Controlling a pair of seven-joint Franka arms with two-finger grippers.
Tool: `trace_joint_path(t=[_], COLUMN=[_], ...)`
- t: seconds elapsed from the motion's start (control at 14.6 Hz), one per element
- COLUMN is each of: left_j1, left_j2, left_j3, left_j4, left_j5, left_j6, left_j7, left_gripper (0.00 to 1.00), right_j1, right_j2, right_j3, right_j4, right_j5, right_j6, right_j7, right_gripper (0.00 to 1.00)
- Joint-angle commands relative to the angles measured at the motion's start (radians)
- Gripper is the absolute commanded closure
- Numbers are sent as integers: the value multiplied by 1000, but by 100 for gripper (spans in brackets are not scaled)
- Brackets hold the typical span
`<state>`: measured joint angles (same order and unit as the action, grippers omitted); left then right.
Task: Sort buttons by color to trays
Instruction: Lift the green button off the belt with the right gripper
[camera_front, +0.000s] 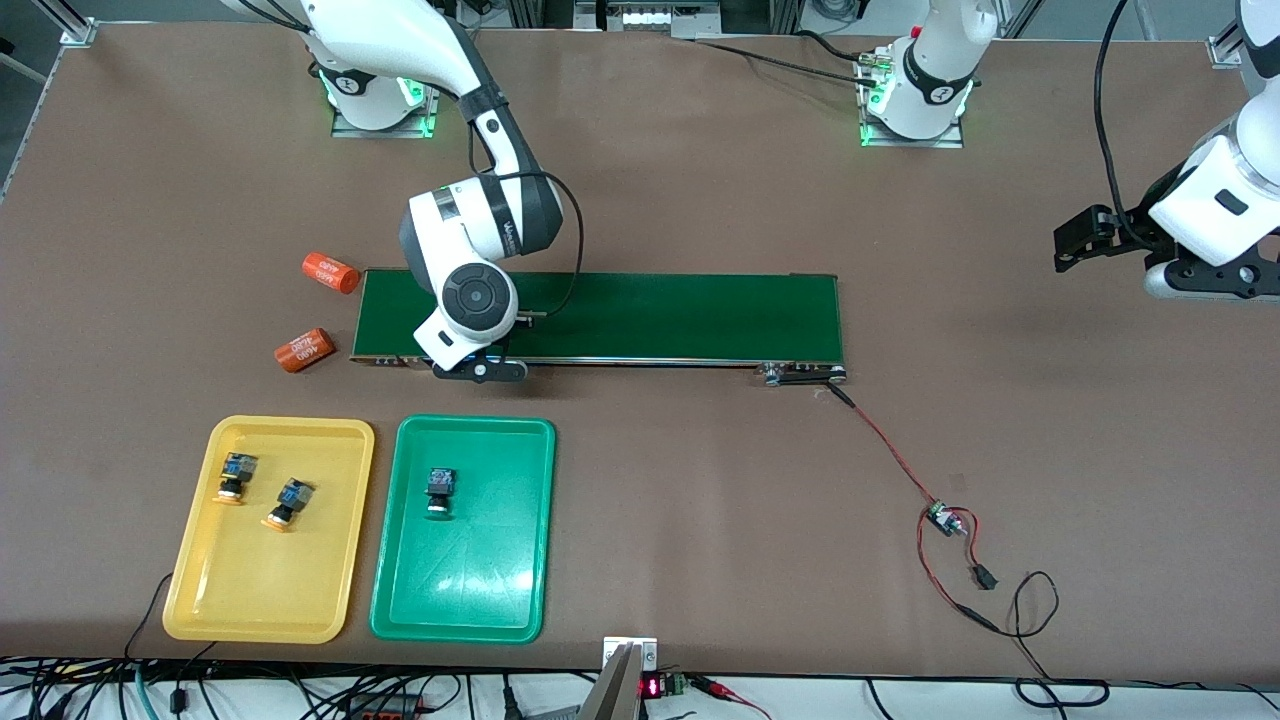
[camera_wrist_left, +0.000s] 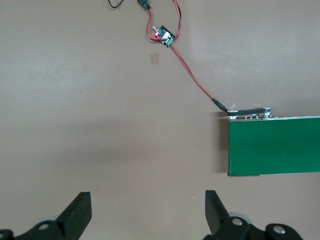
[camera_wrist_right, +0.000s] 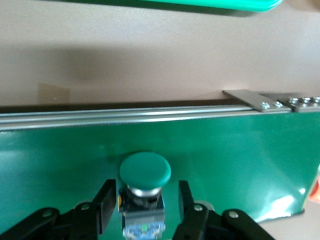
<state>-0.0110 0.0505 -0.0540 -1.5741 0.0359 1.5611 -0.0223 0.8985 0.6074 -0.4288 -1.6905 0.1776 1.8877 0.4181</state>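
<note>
On the conveyor belt (camera_wrist_right: 225, 165), green-capped button (camera_wrist_right: 144, 172) between right gripper's (camera_wrist_right: 144, 207) parted fingers; left gripper (camera_wrist_left: 147, 212) open, idle.

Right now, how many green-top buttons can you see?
2. One green button lies in the green tray. The other green button sits on the conveyor belt, between the right tool's fingers.

yellow tray (camera_front: 262, 610): yellow | green tray (camera_front: 470, 600): green | conveyor belt (camera_front: 680, 315): dark green, silver rail | button caps: two yellow-orange (camera_front: 228, 498) (camera_front: 277, 522), two green (camera_front: 438, 510) (camera_wrist_right: 145, 170) | button bodies: black and blue | cylinders (camera_front: 331, 272) (camera_front: 304, 351): orange, white print | table (camera_front: 700, 200): brown | wires (camera_front: 890, 450): red, black
</note>
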Motion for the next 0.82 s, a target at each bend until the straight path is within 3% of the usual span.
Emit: trace_joint_path(t=[0.0,0.07,0.14,0.34,0.75], left_j1=[-1,-1,-1,-1,-1], left_j2=[-3,-3,-3,-3,-3], left_j3=[-3,-3,-1,-1,-1], left_j4=[16,16,16,16,16], left_j5=[18,16,16,16,16], left_j6=[-16,-16,-16,-18,-19], left_j7=[19,19,19,19,19], left_gripper=[0,0,0,0,0], right_j1=[0,0,0,0,-50], right_j2=[-20,-24,-34,-70,-64], right_j3=[2,2,1,-1,-38], right_j4=[-52,-48,-46,-31,136], right_j5=[-7,-6,-4,-1,3], right_j6=[47,41,36,27,-47], right_j7=[-19,-18,-10,-4,-19], right_gripper=[64,83,92,94,94])
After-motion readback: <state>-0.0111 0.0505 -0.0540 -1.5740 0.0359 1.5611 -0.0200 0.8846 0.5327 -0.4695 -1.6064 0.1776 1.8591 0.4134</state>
